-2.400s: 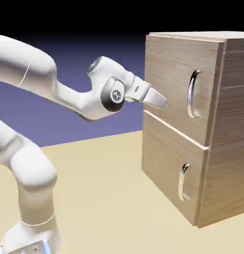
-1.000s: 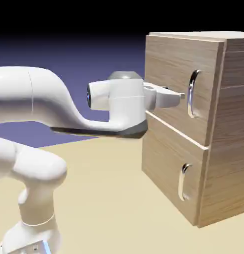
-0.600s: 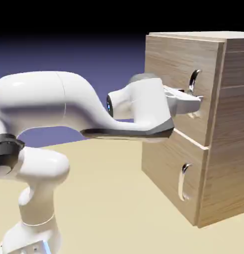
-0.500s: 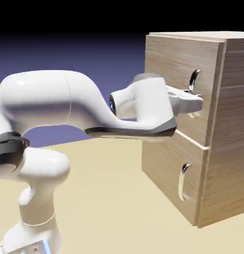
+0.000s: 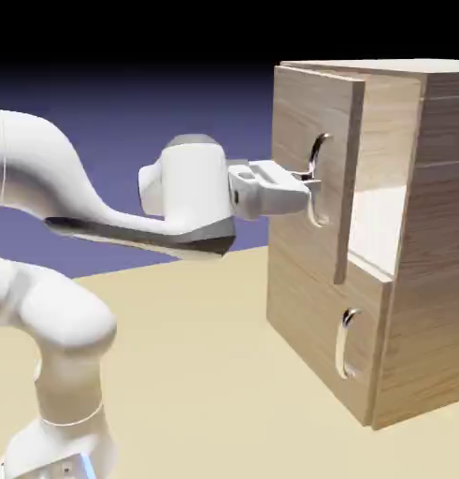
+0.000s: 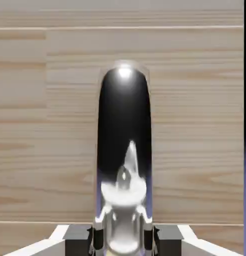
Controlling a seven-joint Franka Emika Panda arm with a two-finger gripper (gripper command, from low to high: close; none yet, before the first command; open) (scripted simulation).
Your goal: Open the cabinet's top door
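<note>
The light-wood cabinet (image 5: 429,281) stands at the right of the exterior view. Its top door (image 5: 303,122) is swung partly out from the cabinet front, and a pale gap of the inside shows behind its free edge. My gripper (image 5: 308,186) is shut on the top door's curved silver handle (image 5: 318,178), with the hand level and pointing at the door. In the hand view the shiny handle (image 6: 124,150) rises large between my two grey fingertips (image 6: 79,239), which press on its lower part, and the door's wood (image 6: 44,125) fills the background.
Below, the lower door (image 5: 312,327) sits shut, with its shorter silver handle (image 5: 345,344). The tan table (image 5: 205,374) stretches to the left of the cabinet. My white arm crosses the picture's left half at handle height.
The gripper reached the top door's handle, shut on it, and drew back to the left. The door, flush before, now stands ajar.
</note>
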